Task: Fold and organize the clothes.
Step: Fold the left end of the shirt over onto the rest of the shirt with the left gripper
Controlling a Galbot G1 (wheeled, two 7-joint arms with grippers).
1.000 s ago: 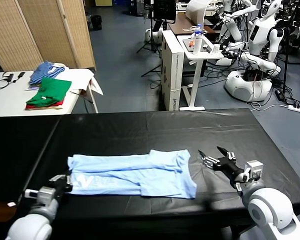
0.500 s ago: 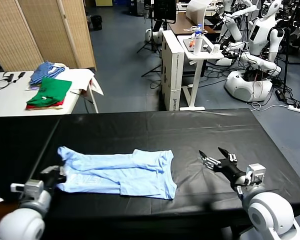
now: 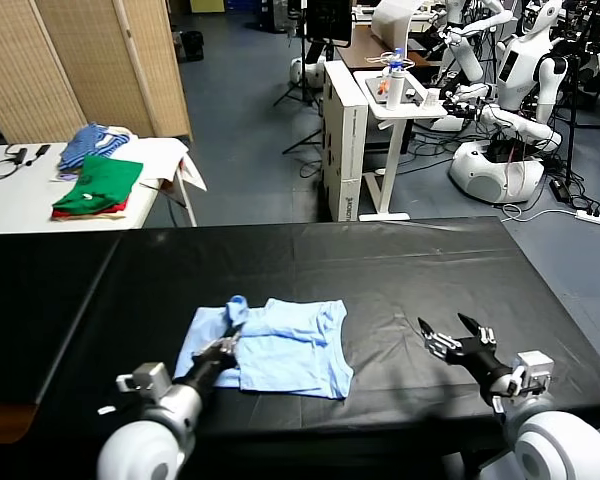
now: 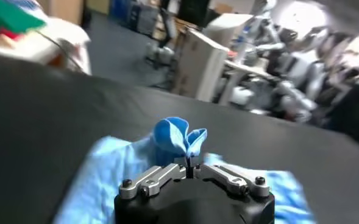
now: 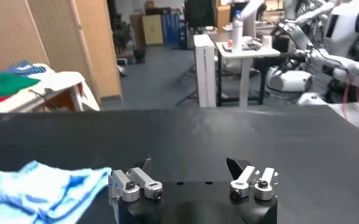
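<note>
Black table: left gripper pinches the T-shirt, folded beyond it. Its wrist view and the head view show the pinched fold. Right gripper hovers open, empty.

No legible txt, labels or nos. anywhere.

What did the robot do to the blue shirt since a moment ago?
The left gripper, shut on the pale sky-blue cotton T-shirt, pulled the shirt's left end over toward the right, so the long flat shirt is now a shorter, doubled-up bundle on the black table. The right gripper drew back slightly and stayed open, holding nothing. The green and red folded garments on the white side table did not move.
</note>
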